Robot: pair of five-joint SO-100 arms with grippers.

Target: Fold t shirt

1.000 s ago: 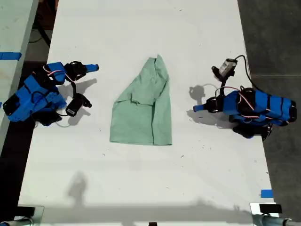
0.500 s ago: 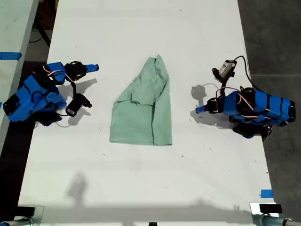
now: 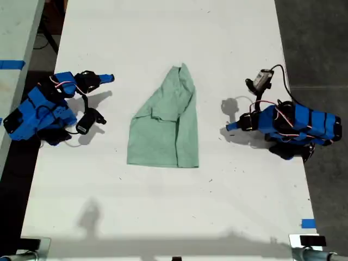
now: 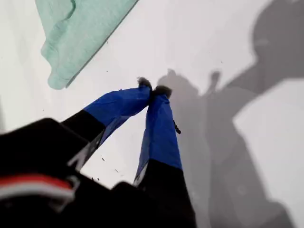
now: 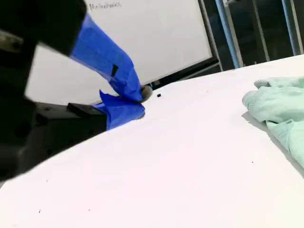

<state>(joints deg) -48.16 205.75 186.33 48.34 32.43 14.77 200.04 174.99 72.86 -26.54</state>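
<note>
Both grippers are empty: my first gripper (image 4: 152, 90) has its blue-taped jaws pressed tip to tip, and my second gripper (image 5: 138, 100) is likewise closed on nothing. Between them, touched by neither, the small pale mint-green cloth t shirt (image 3: 166, 122) lies partly folded on the white table (image 3: 163, 206), its long axis running across the line from one gripper to the other. My first gripper looks the nearer, with a long edge of the shirt just ahead of its tips.

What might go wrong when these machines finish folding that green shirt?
The t shirt lies in loose overlapping layers, so a pinch may catch only the top one and undo the fold. My first tool and my second tool are both shut and off the cloth; arriving shut, they might shove it along the table.
</note>
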